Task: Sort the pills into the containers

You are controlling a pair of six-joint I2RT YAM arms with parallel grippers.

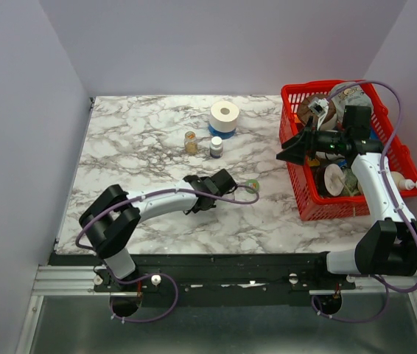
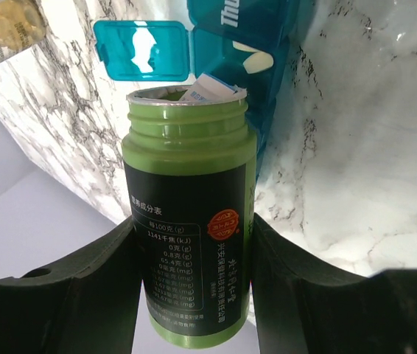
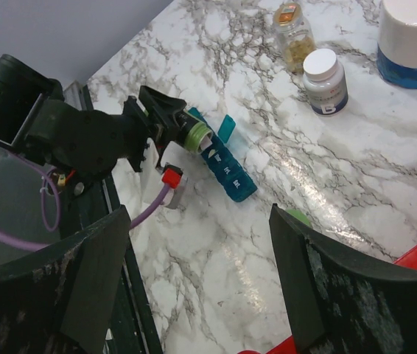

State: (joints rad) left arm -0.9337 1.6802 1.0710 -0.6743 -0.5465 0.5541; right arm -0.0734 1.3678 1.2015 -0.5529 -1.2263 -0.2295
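Observation:
My left gripper (image 2: 194, 221) is shut on an uncapped green bottle (image 2: 190, 192) and holds it tipped, its mouth at the teal pill organizer (image 2: 275, 37). One compartment lid (image 2: 142, 50) stands open. A white pill (image 2: 257, 60) lies in a compartment just past the mouth. Something white (image 2: 210, 91) sits in the bottle mouth. The right wrist view shows the same bottle (image 3: 196, 135) and the organizer (image 3: 229, 169) lying flat on the marble. In the top view the left gripper (image 1: 207, 189) covers the organizer. My right gripper (image 1: 286, 153) (image 3: 197, 214) is open and empty, hovering above the table beside the basket.
A green cap (image 1: 252, 184) lies right of the left gripper. An amber bottle (image 1: 191, 141), a white bottle (image 1: 216, 147) and a white roll on a blue base (image 1: 225, 116) stand behind. A red mesh basket (image 1: 308, 199) full of items stands at the right.

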